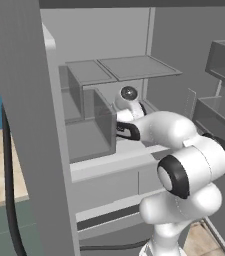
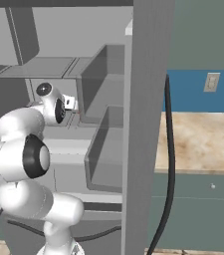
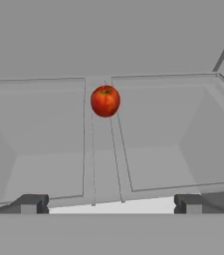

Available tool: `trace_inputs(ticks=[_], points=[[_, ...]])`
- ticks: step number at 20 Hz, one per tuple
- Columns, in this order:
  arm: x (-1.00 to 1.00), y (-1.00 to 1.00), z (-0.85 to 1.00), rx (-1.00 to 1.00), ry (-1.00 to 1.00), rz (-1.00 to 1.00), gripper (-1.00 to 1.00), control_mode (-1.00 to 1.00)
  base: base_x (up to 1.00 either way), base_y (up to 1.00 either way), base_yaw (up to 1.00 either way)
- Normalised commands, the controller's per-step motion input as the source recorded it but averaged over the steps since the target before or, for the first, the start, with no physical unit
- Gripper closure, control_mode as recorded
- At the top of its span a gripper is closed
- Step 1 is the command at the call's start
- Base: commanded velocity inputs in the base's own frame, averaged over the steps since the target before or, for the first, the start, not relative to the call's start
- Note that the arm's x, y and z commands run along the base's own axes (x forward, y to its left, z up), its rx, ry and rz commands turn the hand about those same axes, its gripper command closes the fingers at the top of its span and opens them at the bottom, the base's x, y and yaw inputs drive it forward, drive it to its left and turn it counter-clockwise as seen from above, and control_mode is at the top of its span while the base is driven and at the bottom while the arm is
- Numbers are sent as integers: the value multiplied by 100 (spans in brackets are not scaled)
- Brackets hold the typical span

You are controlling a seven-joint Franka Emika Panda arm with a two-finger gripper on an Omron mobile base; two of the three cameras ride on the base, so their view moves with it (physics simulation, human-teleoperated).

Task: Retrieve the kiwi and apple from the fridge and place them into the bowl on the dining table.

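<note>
Gripper: I'm reaching my gripper (image 3: 108,203) into the open fridge (image 1: 109,35), fingertips (image 3: 31,203) spread wide apart, grasping nothing
Apple: sitting far back, on the strip between two grey bins, well apart from my fingers (image 3: 105,101)
Bins: the left bin (image 3: 39,144) and right bin (image 3: 173,139) are lying side by side below me
Arm: I'm stretching in under the shelf (image 1: 129,67), beside the door (image 2: 146,124)
Counter: a beige counter (image 2: 203,144) is showing past the door
</note>
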Motion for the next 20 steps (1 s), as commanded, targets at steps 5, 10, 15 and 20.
trace_inputs(ticks=[5,10,15,20], points=[[24,1,-15,0,0,-6,-100,-100,0,0,0],[25,0,-6,0,0,-5,-100,-100,0,0,0],[16,0,0,1,0,-4,-100,-100,0,0,0],[10,0,0,3,0,-2,-100,-100,0,0,0]])
